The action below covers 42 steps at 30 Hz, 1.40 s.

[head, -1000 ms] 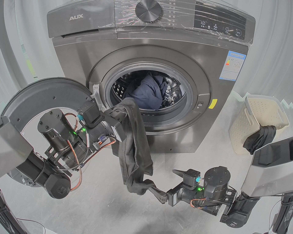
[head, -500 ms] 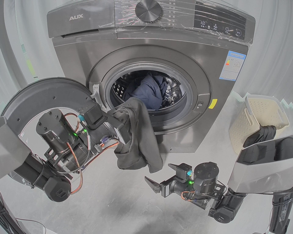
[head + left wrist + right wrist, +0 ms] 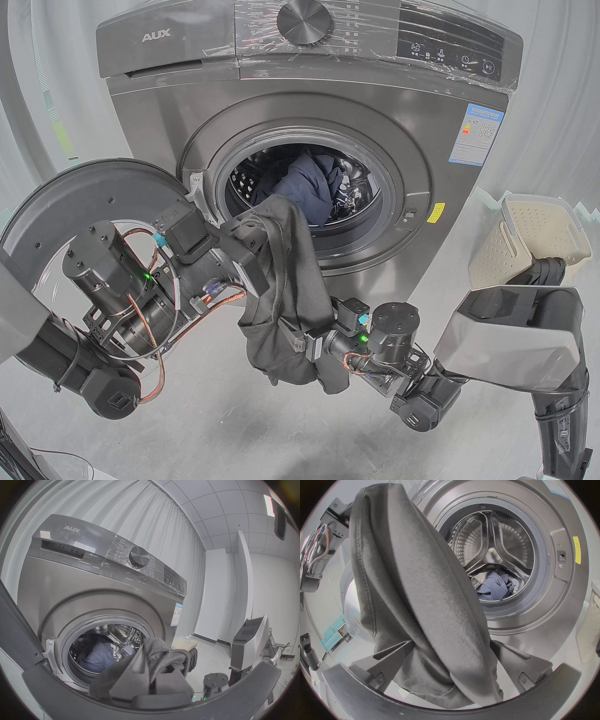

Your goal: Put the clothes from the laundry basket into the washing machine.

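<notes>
— Dark grey garment (image 3: 287,275): hanging where?
— At the lower centre of the head view, in front of the washing machine (image 3: 350,100), just below its open mouth. Limp, folded lengthwise, thick seam along one edge, bunched at the bottom.
— Held how, nearest first?
— Straddled low down by the right gripper (image 3: 450,655), reaching in from the lower right, wrist pointing toward the left of the frame, fingers (image 3: 393,655) spread wide with the cloth between them. Pinched higher up by the left gripper (image 3: 253,232), angled up from the lower left, pressed together on the top fold just outside the drum rim.
— And behind?
— Round door (image 3: 81,194) swung open at middle left. Navy clothes (image 3: 306,187) already heaped inside the drum (image 3: 500,539). Farther off, at the right edge, a cream laundry basket (image 3: 500,250) with a black garment (image 3: 542,272) slung over its rim.
</notes>
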### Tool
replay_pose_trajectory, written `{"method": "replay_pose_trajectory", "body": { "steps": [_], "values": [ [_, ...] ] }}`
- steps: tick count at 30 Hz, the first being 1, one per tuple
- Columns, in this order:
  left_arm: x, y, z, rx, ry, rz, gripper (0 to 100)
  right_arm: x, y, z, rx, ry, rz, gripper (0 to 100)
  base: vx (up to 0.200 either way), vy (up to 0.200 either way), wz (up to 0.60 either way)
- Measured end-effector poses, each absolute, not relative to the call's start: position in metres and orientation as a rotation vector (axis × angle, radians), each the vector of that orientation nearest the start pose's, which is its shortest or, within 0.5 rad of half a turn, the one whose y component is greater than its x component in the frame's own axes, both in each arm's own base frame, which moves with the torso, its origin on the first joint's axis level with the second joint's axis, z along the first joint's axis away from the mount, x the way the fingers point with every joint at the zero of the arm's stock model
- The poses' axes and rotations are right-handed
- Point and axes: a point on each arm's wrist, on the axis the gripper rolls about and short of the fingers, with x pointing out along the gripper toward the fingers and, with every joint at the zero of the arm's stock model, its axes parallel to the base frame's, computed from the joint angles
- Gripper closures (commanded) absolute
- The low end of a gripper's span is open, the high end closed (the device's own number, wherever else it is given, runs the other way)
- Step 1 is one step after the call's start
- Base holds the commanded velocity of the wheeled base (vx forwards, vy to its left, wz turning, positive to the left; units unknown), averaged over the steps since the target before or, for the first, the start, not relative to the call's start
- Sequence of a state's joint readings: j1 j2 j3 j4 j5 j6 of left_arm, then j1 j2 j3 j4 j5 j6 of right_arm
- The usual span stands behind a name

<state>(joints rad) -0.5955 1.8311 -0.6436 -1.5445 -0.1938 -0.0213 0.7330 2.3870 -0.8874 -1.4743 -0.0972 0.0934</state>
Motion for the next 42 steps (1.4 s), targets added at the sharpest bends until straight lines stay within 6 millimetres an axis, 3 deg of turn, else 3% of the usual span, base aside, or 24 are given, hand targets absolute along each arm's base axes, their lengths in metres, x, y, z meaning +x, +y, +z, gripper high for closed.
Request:
{"method": "replay_pose_trajectory", "body": {
  "steps": [11,18,19,25,30,42],
  "values": [
    [0.243,-0.181,0.199,-0.117,-0.367,-0.816,100,0.338,0.288,0.03,0.116,-0.023,0.616,0,0.0,0.0,0.0],
    [0.241,-0.181,0.201,-0.126,-0.372,-0.822,100,0.345,0.291,0.027,0.127,-0.037,0.604,0,0.0,0.0,0.0],
    [0.241,-0.181,0.202,-0.128,-0.373,-0.822,100,0.345,0.291,0.026,0.128,-0.037,0.603,100,0.0,0.0,0.0],
    [0.246,-0.177,0.202,-0.125,-0.375,-0.802,100,0.346,0.288,0.025,0.13,-0.035,0.597,100,0.0,0.0,0.0],
    [0.255,-0.168,0.198,-0.129,-0.358,-0.765,100,0.347,0.273,0.027,0.131,-0.021,0.57,100,0.0,0.0,0.0],
    [0.281,-0.147,0.171,-0.102,-0.268,-0.671,100,0.339,0.234,0.067,0.148,-0.056,0.509,100,0.0,0.0,0.0]
  ]
}}
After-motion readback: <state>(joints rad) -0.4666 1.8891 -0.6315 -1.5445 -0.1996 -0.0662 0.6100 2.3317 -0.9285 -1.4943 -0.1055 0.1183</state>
